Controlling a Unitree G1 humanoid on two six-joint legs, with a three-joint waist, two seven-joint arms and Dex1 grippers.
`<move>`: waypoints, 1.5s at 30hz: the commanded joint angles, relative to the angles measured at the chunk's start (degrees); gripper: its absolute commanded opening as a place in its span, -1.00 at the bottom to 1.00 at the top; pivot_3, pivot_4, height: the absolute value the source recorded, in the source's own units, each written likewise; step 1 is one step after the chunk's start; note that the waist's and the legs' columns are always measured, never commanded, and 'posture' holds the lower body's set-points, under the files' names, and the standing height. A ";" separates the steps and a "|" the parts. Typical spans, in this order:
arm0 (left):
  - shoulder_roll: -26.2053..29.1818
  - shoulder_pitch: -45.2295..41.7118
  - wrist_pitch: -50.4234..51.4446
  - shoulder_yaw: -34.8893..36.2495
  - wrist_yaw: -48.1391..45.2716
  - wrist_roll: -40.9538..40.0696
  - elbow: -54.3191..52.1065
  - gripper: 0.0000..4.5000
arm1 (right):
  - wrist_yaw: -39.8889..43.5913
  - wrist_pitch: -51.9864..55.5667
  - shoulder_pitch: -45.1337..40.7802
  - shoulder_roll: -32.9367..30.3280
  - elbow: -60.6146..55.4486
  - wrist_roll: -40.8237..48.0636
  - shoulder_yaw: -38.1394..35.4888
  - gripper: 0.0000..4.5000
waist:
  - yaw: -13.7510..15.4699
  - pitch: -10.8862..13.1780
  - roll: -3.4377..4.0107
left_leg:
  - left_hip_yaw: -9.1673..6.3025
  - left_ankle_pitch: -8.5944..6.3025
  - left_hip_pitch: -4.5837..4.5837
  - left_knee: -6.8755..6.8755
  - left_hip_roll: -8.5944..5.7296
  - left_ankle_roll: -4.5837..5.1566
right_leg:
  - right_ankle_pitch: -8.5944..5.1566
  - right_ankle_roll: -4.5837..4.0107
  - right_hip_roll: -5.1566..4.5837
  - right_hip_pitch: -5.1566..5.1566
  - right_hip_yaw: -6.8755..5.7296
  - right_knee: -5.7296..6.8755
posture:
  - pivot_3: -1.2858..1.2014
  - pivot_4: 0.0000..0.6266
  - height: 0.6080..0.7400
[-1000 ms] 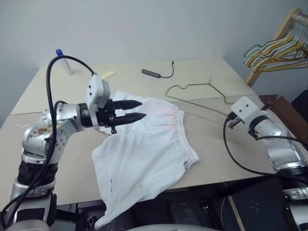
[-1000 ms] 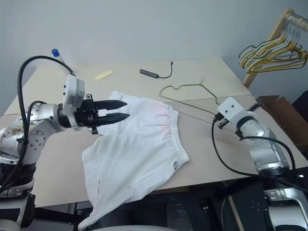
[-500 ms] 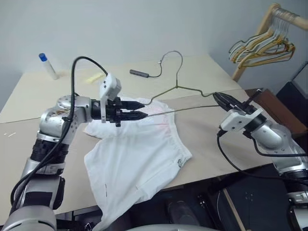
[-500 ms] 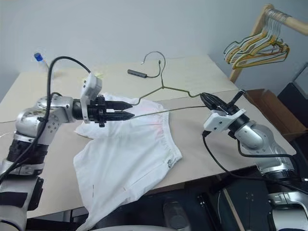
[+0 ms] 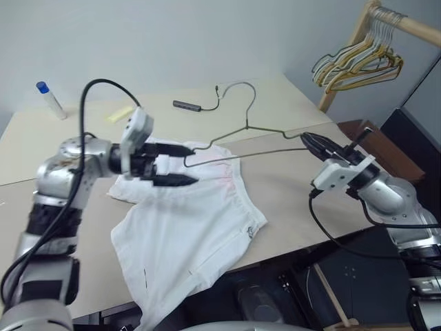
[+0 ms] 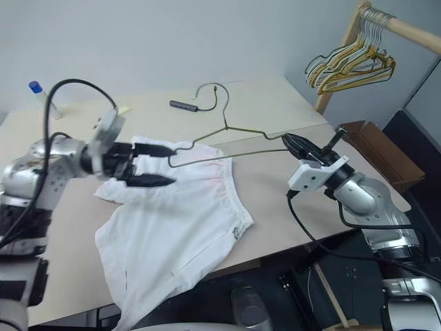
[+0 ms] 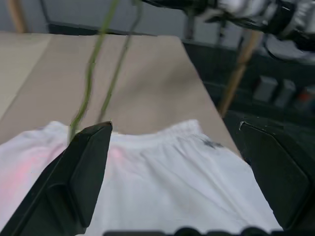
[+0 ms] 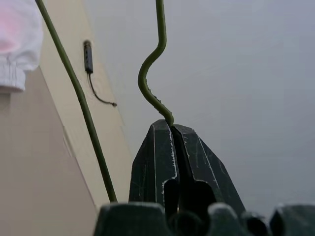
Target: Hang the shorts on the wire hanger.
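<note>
Above the shorts [image 5: 200, 221], left pincer [image 5: 185, 165] gapes wide (empty); right pincer [image 5: 308, 140] clamps the wire hanger [image 5: 238, 143].

The shorts [image 5: 193, 221] are thin white matt cloth with a puckered waistband, lying on the smooth matt beige table [image 5: 289, 179]. Above the table, the wire hanger [image 5: 238, 138] is bare grey-green metal wire, pinched by the right gripper [image 5: 310, 140], whose black fingers look like scuffed plastic.

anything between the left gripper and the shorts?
Part of the wire hanger. The left gripper hangs open well above the shorts, cloth visible between its fingers. The wire hanger's far corner sits beside the upper finger.
</note>
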 commanded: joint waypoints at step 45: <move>-10.44 -8.72 -12.66 -6.12 8.52 18.97 17.91 -1.00 | 12.88 0.78 -1.94 -1.18 -9.30 7.45 -3.89 -0.65 | 0.56 -0.02 -0.03 | -0.10 0.02 0.52 0.16 -0.04 0.03 | 0.15 0.08 0.01 0.62 -0.04 -0.12 | -0.11 -1.00 1.00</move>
